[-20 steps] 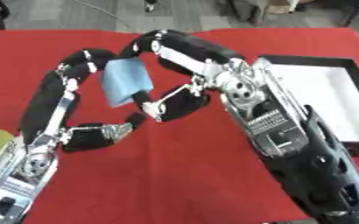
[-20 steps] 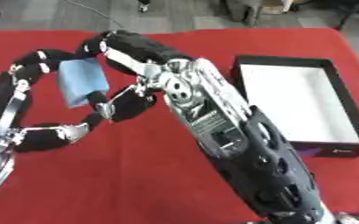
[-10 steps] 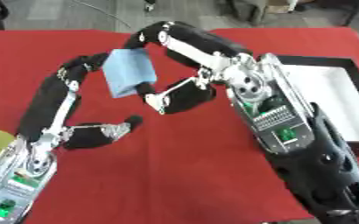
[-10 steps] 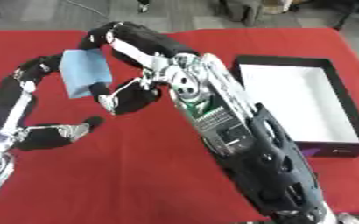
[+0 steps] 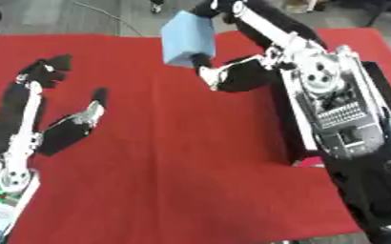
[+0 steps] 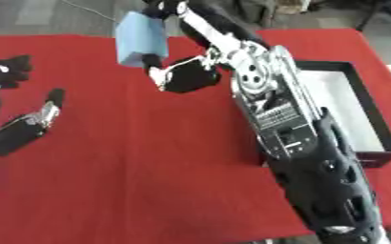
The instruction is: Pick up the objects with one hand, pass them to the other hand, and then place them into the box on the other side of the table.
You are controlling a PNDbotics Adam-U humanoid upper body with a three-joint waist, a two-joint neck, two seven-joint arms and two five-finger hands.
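Pinching a light blue block [image 5: 187, 39] between thumb and fingers [image 5: 200, 61], the right hand [image 5: 245, 71] holds it up above the far part of the worktop [image 5: 174, 167]. The block looks soft and matte, a boxy slab with squared edges, tilted a little, its lower end caught against the black thumb while the upper fingers curl over its top corner. Below and beside those fingers lies flat red cloth, smooth and unpatterned. Over on the right arm's side, partly hidden behind the silver and black forearm, sits the box [image 6: 362, 114]: a shallow rectangular tray with black walls and a pale, plain floor, well apart from the block. The left hand [image 5: 61, 128] is held up over the red cloth at the near left, fingers [image 5: 40, 76] straight and spread, the thumb angled out, holding nothing. Between its fingertips and the blue block there is only bare red cloth.
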